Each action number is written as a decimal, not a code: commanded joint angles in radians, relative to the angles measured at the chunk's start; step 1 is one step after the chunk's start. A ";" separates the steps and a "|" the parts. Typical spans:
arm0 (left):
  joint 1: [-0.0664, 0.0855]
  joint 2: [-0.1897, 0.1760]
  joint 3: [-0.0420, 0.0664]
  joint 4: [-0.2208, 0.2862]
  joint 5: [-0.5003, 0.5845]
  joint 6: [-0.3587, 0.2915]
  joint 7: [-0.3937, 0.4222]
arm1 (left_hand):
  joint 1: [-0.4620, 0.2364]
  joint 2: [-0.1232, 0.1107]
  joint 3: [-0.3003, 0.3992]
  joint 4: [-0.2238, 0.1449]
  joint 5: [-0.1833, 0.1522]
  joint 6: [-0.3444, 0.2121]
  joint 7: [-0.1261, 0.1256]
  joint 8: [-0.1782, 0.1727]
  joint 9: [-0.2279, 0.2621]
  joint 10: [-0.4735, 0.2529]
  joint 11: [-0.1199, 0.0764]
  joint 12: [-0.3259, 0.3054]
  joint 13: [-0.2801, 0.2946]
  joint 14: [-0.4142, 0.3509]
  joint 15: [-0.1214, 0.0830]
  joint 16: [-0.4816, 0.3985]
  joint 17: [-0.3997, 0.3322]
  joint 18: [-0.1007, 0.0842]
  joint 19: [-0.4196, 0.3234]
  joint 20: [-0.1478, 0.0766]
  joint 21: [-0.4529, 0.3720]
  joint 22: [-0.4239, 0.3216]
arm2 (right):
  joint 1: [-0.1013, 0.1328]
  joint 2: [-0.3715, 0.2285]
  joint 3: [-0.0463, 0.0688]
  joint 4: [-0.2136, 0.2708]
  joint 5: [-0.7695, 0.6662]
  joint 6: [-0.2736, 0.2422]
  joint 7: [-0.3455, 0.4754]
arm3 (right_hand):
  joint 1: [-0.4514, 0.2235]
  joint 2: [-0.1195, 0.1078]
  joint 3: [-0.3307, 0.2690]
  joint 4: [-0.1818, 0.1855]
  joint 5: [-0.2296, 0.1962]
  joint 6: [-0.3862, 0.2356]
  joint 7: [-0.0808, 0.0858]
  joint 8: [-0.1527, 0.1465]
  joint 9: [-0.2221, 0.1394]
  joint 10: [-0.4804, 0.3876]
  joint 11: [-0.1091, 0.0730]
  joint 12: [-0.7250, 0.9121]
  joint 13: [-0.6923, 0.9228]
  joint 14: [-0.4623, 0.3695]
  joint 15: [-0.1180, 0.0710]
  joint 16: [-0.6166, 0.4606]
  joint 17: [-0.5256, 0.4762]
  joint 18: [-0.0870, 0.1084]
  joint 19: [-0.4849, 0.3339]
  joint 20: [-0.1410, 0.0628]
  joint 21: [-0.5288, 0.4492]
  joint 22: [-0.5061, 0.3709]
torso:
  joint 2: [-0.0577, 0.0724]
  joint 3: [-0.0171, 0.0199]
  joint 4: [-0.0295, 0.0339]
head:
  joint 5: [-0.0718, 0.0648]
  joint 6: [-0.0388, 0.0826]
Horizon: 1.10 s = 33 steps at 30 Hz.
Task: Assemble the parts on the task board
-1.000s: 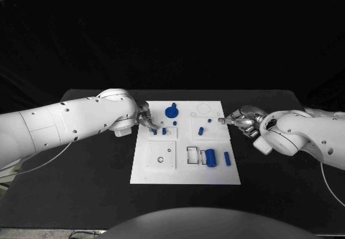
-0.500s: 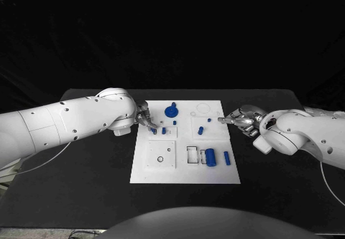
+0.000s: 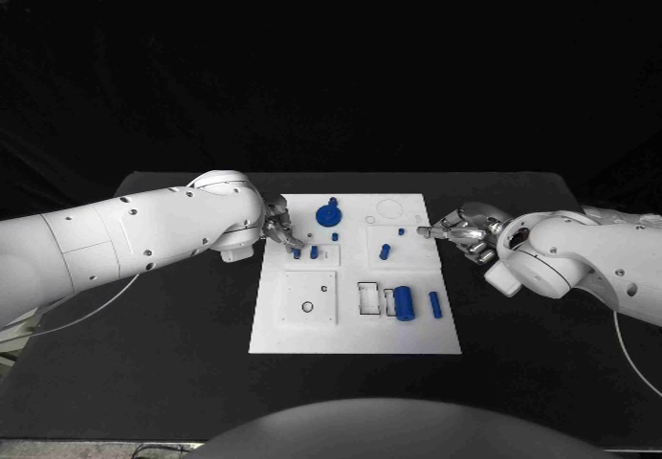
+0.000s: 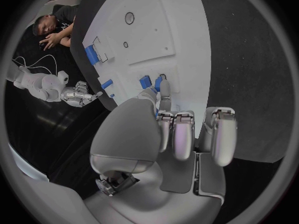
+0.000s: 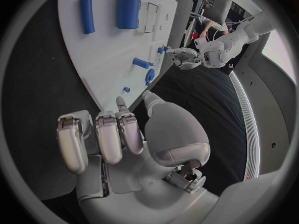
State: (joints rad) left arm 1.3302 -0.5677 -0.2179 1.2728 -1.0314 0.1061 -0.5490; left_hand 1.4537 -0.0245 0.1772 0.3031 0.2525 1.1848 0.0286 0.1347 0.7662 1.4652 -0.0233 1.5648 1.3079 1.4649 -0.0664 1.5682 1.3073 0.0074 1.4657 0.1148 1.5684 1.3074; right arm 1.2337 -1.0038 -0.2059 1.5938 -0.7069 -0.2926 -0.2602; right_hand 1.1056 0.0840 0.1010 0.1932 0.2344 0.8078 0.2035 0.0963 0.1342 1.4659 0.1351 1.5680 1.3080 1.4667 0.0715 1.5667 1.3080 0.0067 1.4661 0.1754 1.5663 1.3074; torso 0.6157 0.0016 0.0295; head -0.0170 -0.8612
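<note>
**Two hands at the edges of the task board**

We saw the white task board point(image 3: 355, 330) lying in the middle of the black table point(image 3: 165, 325), with both of the robot's arms reaching in to its far half. The left hand point(image 3: 280, 234) was at the board's left edge, its fingertips point(image 4: 163, 80) down on a small upright blue peg point(image 3: 296, 253) just ahead of them; a second blue peg point(image 3: 315, 251) stood right beside the first, on the side away from the hand. From the left wrist, the thumb and one finger appeared to meet around the peg while the other fingers lay curled together, so we took the hand to be pinching it, though the contact itself was small in the frame.

The right hand point(image 3: 462, 232) sat at the board's right edge, its fingers bunched with the tips drawn together over the rim. We could see nothing between them, and it touched no part.

Beyond the left hand's fingertips stood a round blue knob point(image 3: 328, 213), with a small blue stud point(image 3: 336, 236) near it. Between the two hands lay a short blue pin point(image 3: 385, 252). Nearer the robot, well apart from both hands, a thick blue cylinder point(image 3: 405, 302) and a slim blue bar point(image 3: 434, 304) lay side by side.
</note>
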 commanded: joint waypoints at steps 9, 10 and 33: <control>0.000 0.003 0.000 -0.005 -0.002 0.026 0.011 | 0.004 0.004 0.022 -0.016 0.006 0.004 -0.006 0.002 0.001 0.106 -0.009 0.006 0.263 0.106 -0.008 0.003 0.263 -0.007 0.105 0.006 0.002 0.263 | -0.001 0.000 0.000 0.003 -0.004 0.007 0.005 | -0.002 0.010 -0.006 0.004 0.006 -0.006 0.007 0.008 0.002 0.105 0.005 0.003 0.263 0.104 0.008 0.004 0.263 -0.007 0.105 0.009 0.005 0.263 | 0.001 -0.0004 0.0009 | -0.001 -0.002; 0.000 0.003 0.000 -0.006 -0.002 0.026 0.010 | 0.004 0.003 0.022 -0.016 0.006 0.003 -0.006 0.002 0.001 0.106 -0.009 0.006 0.263 0.106 -0.008 0.003 0.263 -0.007 0.105 0.006 0.002 0.263 | -0.001 0.000 0.000 0.003 -0.004 0.007 0.005 | -0.002 0.010 -0.006 0.004 0.006 -0.006 0.007 0.008 0.002 0.105 0.005 0.003 0.263 0.104 0.008 0.004 0.263 -0.007 0.105 0.009 0.005 0.263 | 0.000 -0.0001 0.0005 | 0.000 -0.003; -0.002 0.008 0.000 -0.014 -0.006 0.030 0.007 | -0.010 0.001 0.023 -0.012 0.003 -0.001 -0.002 -0.001 0.001 0.106 -0.005 0.006 0.263 0.106 -0.007 0.003 0.263 -0.007 0.105 0.008 0.002 0.263 | -0.001 0.001 0.000 0.004 0.001 0.009 0.005 | -0.002 0.010 -0.006 0.004 0.006 -0.006 0.007 0.008 0.002 0.105 0.005 0.003 0.263 0.104 0.008 0.004 0.263 -0.007 0.105 0.009 0.005 0.263 | 0.000 -0.0004 -0.0004 | 0.000 -0.002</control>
State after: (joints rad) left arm 1.3285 -0.5628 -0.2180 1.2587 -1.0319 0.1217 -0.5485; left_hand 1.4534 -0.0247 0.1814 0.3072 0.2551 1.1848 0.0287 0.1290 0.7662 1.4652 -0.0233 1.5648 1.3079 1.4649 -0.0664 1.5682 1.3080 0.0074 1.4657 0.1147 1.5683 1.3074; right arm 1.2336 -1.0035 -0.2059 1.5957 -0.7053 -0.2927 -0.2597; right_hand 1.1056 0.0840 0.0981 0.1960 0.2344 0.8078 0.2035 0.1002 0.1350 1.4659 0.1351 1.5680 1.3076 1.4667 0.0715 1.5667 1.3076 0.0066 1.4660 0.1754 1.5663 1.3075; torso 0.6159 0.0018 0.0295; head -0.0154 -0.8654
